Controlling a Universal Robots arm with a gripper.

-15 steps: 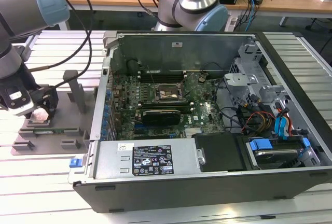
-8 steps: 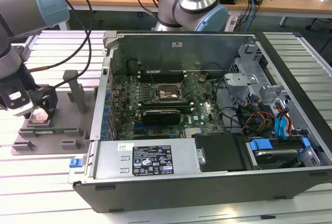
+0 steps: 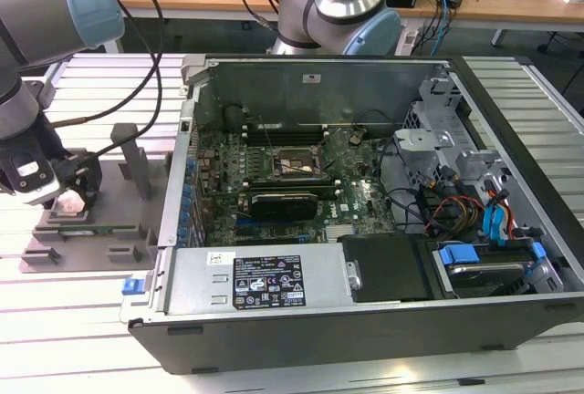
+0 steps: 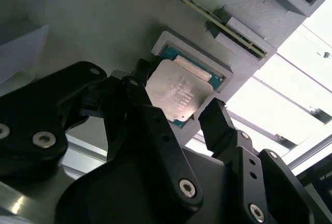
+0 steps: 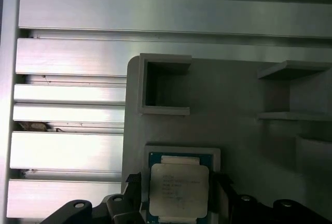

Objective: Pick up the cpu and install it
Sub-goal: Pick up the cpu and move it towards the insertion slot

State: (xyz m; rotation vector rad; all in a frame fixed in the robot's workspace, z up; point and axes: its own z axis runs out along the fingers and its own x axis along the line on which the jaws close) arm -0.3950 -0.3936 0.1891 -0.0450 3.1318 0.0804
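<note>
**On the exterior view's left, the tool straddles the seated cpu**

The slatted metal surface (image 3: 82, 339) carries an open computer case (image 3: 365, 330). The case's upright walls rim the board and the dark socket frame (image 3: 290, 164) inside it. Just beside the case wall, on the exterior view's left, lies a grey holder plate (image 3: 119, 230), with bare slats running along its outer edge. The arm (image 3: 36, 11) hangs over the plate. The tool (image 4: 175, 97) is spread, with its fingers (image 4: 215, 125) flanking a square pocket (image 5: 181, 150). The cpu (image 5: 179, 187) lies flat in that pocket, with a green rim showing round its silvery lid. It is well apart from the socket frame.
</note>
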